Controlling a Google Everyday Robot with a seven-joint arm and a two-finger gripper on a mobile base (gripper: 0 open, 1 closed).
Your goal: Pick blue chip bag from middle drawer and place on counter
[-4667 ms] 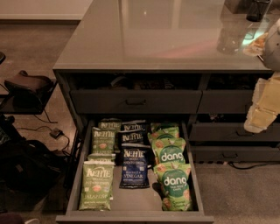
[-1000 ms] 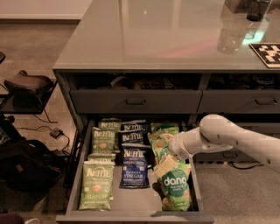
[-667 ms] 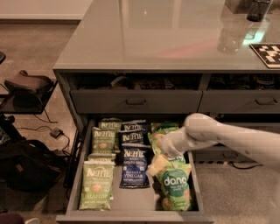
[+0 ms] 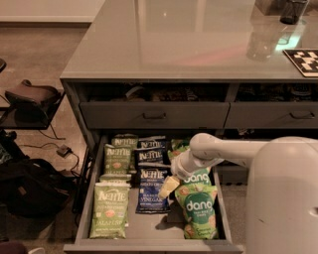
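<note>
- The drawer point(image 4: 149, 227) stands pulled out under the counter point(image 4: 174, 44), with three columns of bags lying flat on its grey floor.
- The middle column holds three blue bags. The front blue bag point(image 4: 148, 197) lies label up, closest to the drawer's front edge. A second blue bag point(image 4: 150, 158) and a third point(image 4: 152, 144) lie behind it, each overlapping the next.
- Green Kettle bags point(image 4: 109, 208) fill the left column, and dang bags point(image 4: 199, 211) fill the right.
- The white arm point(image 4: 223, 149) reaches in from the right, over the rear dang bags, with its wrist angled down and to the left.
- The gripper point(image 4: 168, 187) — pale yellow — hangs at the upper right edge of the front blue bag, between that bag and the front dang bag.
- It looks to be at or just above the bag's edge, though the view does not settle whether it touches.
- I cannot tell how far the gripper is open. The front blue bag lies flat in the drawer — not raised.
- Above the open drawer are two shut drawers, one on the left point(image 4: 154, 115) and one on the right point(image 4: 278, 115), each with a slim bar handle.
- On the counter's right side sit a black-and-white marker board point(image 4: 304, 60) and, further back, a dark cup point(image 4: 293, 11).
- A black bag point(image 4: 30, 191) lies on the floor to the left of the cabinet.
</note>
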